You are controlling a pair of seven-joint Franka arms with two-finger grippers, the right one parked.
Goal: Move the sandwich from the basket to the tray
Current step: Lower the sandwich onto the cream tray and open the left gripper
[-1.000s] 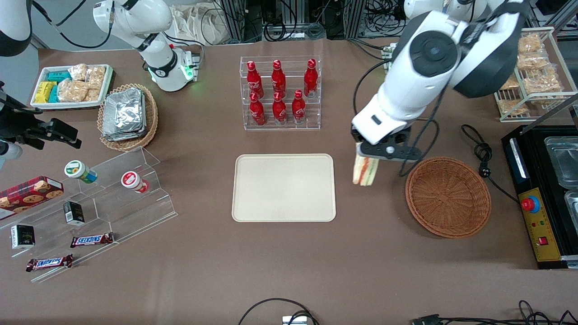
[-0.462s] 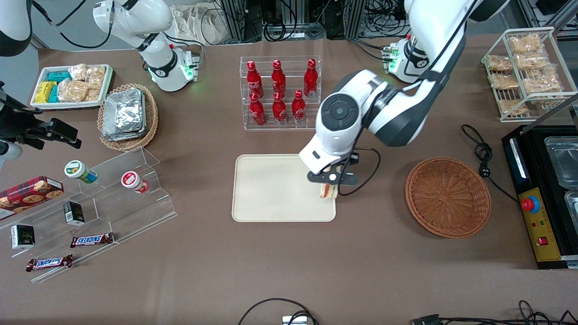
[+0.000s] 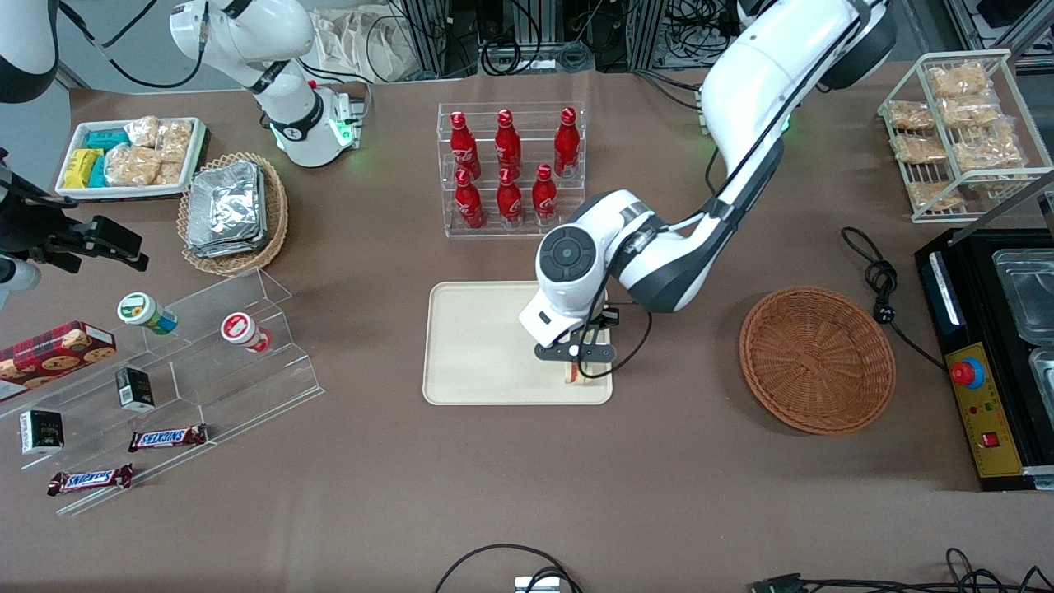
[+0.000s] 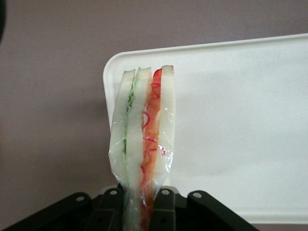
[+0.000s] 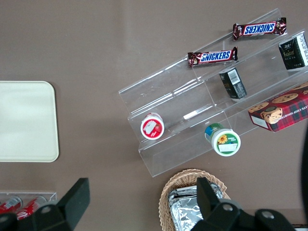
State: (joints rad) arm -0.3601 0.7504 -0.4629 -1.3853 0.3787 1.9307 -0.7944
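The sandwich point(image 3: 574, 375), white bread with green and orange-red filling in clear wrap point(image 4: 142, 139), stands on edge between the fingers of my gripper point(image 3: 576, 367) point(image 4: 139, 204), which is shut on it. It hangs low over the cream tray point(image 3: 478, 346) point(image 4: 240, 120) point(image 5: 24, 120), at the corner nearest the front camera on the basket's side. I cannot tell whether it touches the tray. The reddish-brown wicker basket point(image 3: 815, 358) lies empty toward the working arm's end of the table.
A clear rack of red bottles point(image 3: 510, 169) stands farther from the camera than the tray. An acrylic step shelf point(image 3: 206, 354) with snacks and a tan basket of foil packets point(image 3: 230, 210) lie toward the parked arm's end. A black appliance point(image 3: 988, 354) and a cable point(image 3: 877, 276) sit near the basket.
My gripper has carried the sandwich from the gap between basket and tray to over the tray's corner, and it has come lower.
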